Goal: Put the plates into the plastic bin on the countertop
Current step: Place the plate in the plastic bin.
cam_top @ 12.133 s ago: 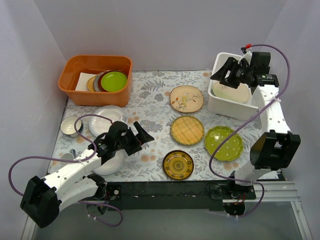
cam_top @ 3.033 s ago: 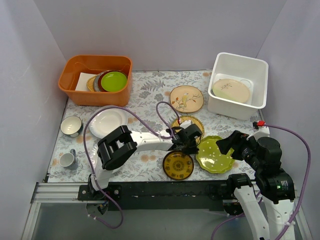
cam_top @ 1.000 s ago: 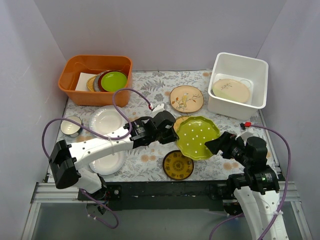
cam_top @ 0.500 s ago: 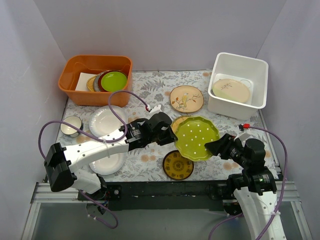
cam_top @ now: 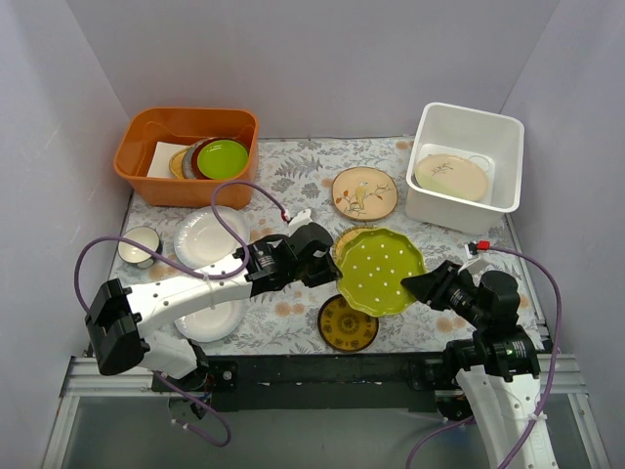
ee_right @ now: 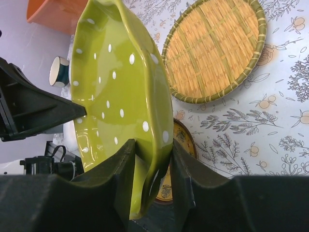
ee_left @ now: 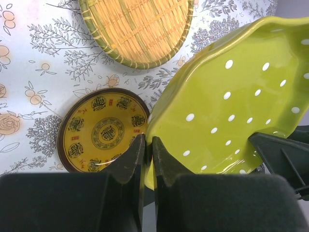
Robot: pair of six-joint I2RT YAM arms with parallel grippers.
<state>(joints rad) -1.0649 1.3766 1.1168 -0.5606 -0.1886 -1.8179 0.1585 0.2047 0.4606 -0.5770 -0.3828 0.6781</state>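
Green dotted plate (cam_top: 381, 271): held tilted and clear of the countertop (cam_top: 293, 191), over the woven yellow plate (ee_left: 137, 26) and beside the amber patterned plate (cam_top: 348, 322). It is well apart from the white bin (cam_top: 509, 134), which holds a cream plate (cam_top: 451, 176), and a tan bird plate (cam_top: 364, 192) lies flat to the left of the bin. Left gripper (ee_left: 147, 145): fingers pinched together on one edge of the green plate; right gripper (ee_right: 152, 150): fingers straddle the opposite rim closely, but whether they press on it cannot be told.
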